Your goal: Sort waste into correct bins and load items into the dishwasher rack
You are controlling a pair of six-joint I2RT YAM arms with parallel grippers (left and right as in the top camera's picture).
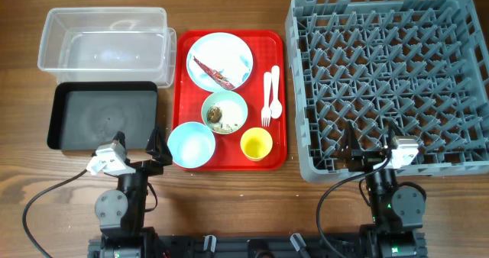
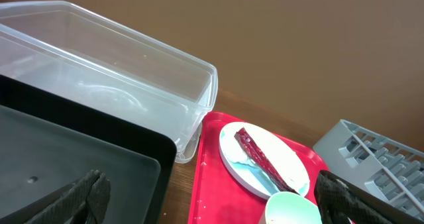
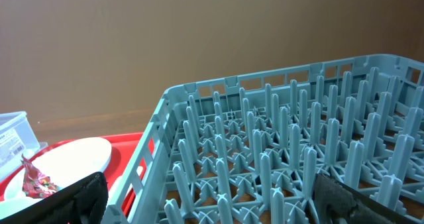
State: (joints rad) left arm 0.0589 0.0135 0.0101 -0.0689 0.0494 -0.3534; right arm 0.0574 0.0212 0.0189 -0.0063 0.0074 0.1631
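The left gripper [image 1: 136, 145] has its fingers wide apart and holds nothing. It hangs over the near right corner of the black tray [image 1: 92, 117], just beside the light blue bowl [image 1: 191, 145]. The right gripper [image 1: 370, 145] has its fingers wide apart too and is empty, over the near edge of the grey rack [image 1: 382, 67]. Between the two sits the red tray [image 1: 260, 48]. On it are the pale blue plate [image 1: 233, 52] with the red wrapper [image 1: 214, 71], the green bowl [image 1: 240, 120] with brown scraps [image 1: 217, 115], the yellow cup [image 1: 256, 143], and the white fork [image 1: 267, 98] and spoon [image 1: 276, 90]. The clear tub [image 1: 103, 37] stands behind the black tray.
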